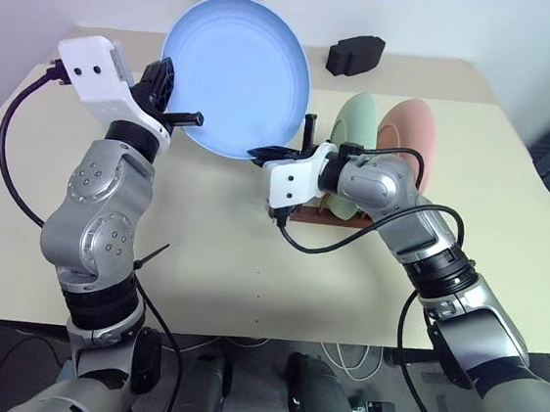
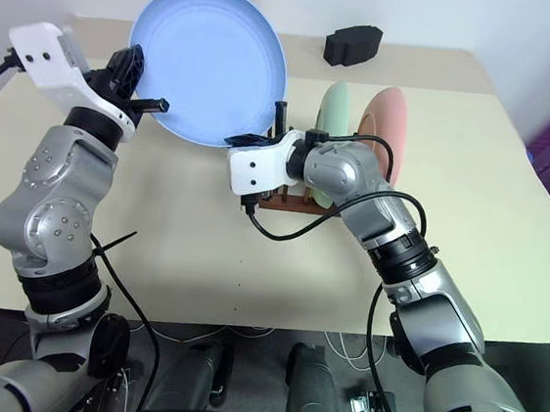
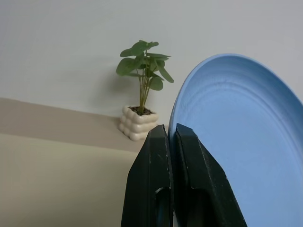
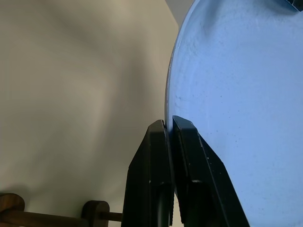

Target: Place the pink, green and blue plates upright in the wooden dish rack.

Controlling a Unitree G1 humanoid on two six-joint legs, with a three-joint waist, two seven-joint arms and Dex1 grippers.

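blue plate (image 1: 236, 72) upright, face toward the camera, both grippers pinching its rim.

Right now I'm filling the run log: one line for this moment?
blue plate: upright, both jaws shut on rim | green plate, pink plate: racked | rack

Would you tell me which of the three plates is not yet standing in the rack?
The blue plate: it is held in the air, while the green plate and pink plate stand in the wooden rack.

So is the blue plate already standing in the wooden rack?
No, the blue plate is held up above the table, with the fingers of both arms clamped on its rim, beside the rack.
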